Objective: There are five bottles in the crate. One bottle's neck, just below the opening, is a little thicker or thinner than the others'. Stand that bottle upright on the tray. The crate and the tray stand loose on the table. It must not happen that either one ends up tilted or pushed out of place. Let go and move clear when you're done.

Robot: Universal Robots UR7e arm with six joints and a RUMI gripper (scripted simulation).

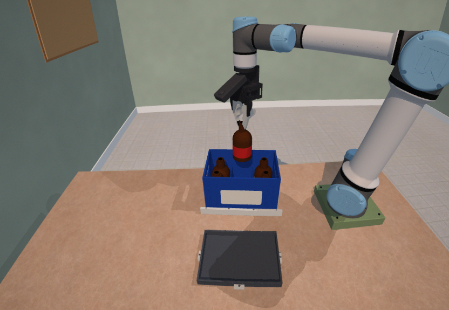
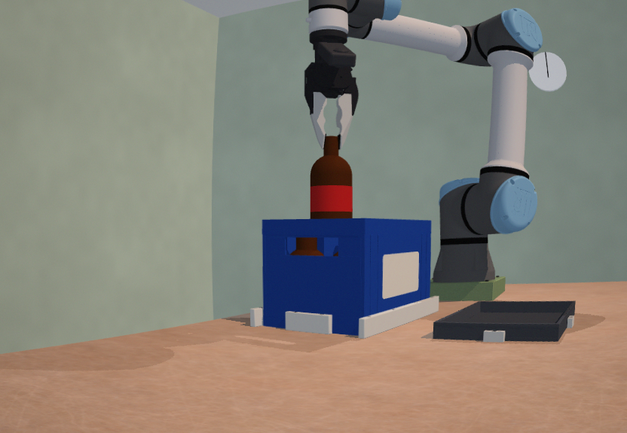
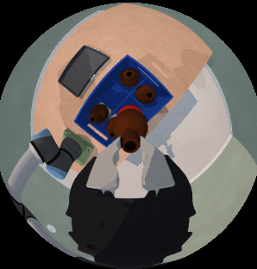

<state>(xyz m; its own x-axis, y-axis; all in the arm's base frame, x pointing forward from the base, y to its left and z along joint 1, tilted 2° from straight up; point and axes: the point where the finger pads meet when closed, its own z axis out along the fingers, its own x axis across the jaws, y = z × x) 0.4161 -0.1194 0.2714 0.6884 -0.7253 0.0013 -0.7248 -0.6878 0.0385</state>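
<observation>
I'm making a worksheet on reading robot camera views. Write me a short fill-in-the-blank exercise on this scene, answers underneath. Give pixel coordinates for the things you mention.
The tool (image 1: 240, 124) (image 2: 331, 144) (image 3: 130, 141) grips the raised bottle (image 1: 242, 138) (image 2: 331, 172) (image 3: 127, 122) by its ____.
The band around the raised bottle's body is coloured ____.
The crate (image 1: 213, 194) (image 2: 313, 282) (image 3: 94, 96) that holds the other bottles is coloured ____.
The number of bottles standing on the tray (image 1: 239, 283) (image 2: 496, 329) (image 3: 68, 89) is ____.

Missing words: neck; red; blue; zero
</observation>
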